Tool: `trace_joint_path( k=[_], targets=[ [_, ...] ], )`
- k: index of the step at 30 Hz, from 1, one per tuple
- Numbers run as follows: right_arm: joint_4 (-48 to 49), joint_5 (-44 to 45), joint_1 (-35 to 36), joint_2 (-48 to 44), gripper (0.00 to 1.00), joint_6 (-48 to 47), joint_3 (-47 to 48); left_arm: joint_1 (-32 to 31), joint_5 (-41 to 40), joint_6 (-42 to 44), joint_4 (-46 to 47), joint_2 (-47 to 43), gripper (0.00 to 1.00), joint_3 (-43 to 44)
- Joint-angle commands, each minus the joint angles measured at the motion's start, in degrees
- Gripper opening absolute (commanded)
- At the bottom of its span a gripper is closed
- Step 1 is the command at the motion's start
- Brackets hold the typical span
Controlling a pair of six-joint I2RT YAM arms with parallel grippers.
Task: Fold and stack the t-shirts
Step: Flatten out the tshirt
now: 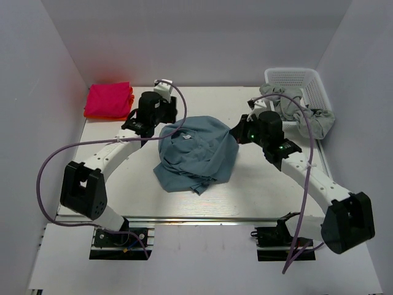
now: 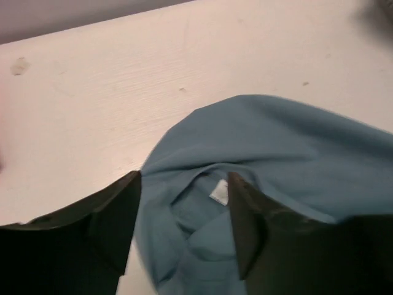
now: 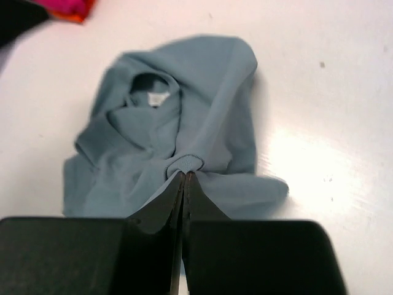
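The right gripper [image 3: 184,179] has its two dark fingers pressed together on a small puckered knot of the teal-blue t-shirt [image 1: 196,153], pinched at the right side of the heap. The left gripper [image 2: 184,184] has its fingers [image 2: 116,215] standing apart, straddling the collar at the shirt's left side, with the white neck label [image 2: 218,193] just inside the gap. The cloth there lies slack and nothing is clamped. The shirt sits crumpled at the middle of the pale table [image 1: 264,196], between the two arms, heaped over itself in soft rounded ridges. The step in hand looks like spreading it flat before folding. To do that well, the left fingers probably need to close on a single layer at one shoulder beside the collar. The right would do better holding a matching shoulder or hem than a mid-body bunch. Both should then lift and draw apart evenly so the limp cotton opens without twisting. The fabric is a matte, thin knit that drapes readily. In the far left corner a neatly folded bright pink t-shirt [image 1: 109,98] lies on an orange t-shirt [image 3: 81,15]. At the far right, a rigid white plastic lattice basket [image 1: 314,86] holds rumpled grey t-shirts [image 1: 295,110] spilling over its rim.
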Motion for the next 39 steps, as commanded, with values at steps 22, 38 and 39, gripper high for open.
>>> trace_joint_path(
  k=[22,38,39],
  targets=[
    [-0.1,-4.1,0.0,4.2,0.0,1.2,0.7,-2.8,-18.7,3.4,-15.2,27.2,0.73,14.3],
    [-1.7,-1.2,0.0,4.2,0.0,-0.3,3.5,-2.3,-19.8,3.7,-4.2,16.2,0.0,7.6],
    [-1.5,-1.2,0.0,3.5,0.0,-0.5,3.7,-2.3,-19.1,5.0,-2.3,14.7,0.0,6.8]
  ],
)
